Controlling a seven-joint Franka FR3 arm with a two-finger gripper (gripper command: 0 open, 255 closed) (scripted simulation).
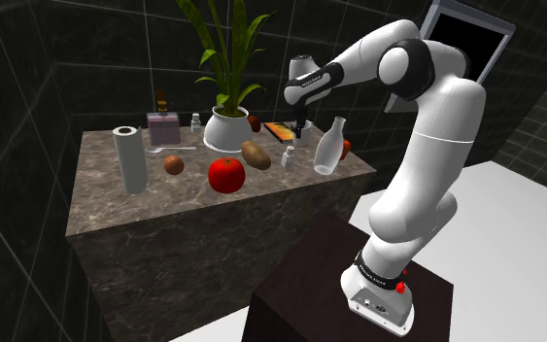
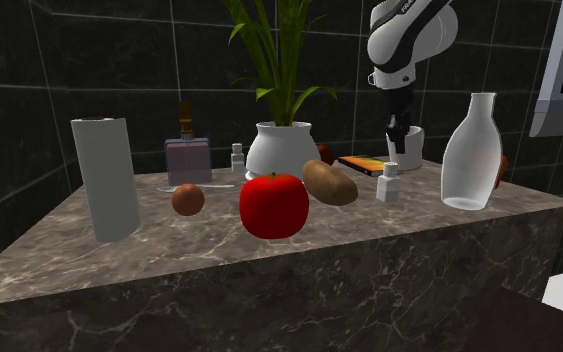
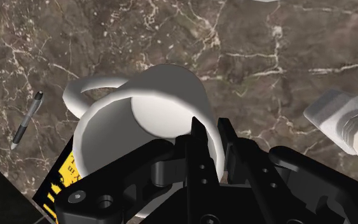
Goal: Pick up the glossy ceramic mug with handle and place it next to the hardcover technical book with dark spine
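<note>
The white mug (image 3: 152, 95) is seen from above in the wrist view, with its handle on the side far from the fingers. The gripper (image 3: 213, 137) is closed to a narrow gap, and the mug's wall is pinched at the rim, one finger inside and one outside. The mug's lower part is covered by the black hand. Its base is hidden, so it cannot be told whether it rests on the marble counter (image 1: 184, 194) or is raised. Only a yellow-and-black corner of the book (image 3: 60, 181) is shown just beside the mug. The rest is cut off and covered, and contact between the two cannot be judged.

In the second exterior view the mug (image 2: 410, 152) is partly masked by the gripper (image 2: 399, 128), and the book (image 2: 361, 162) lies flat just beside it. Its spine cannot be made out. A pen (image 3: 28, 119) lies beyond the handle. A shaker (image 3: 352, 124) is set apart on the mug's other side.
</note>
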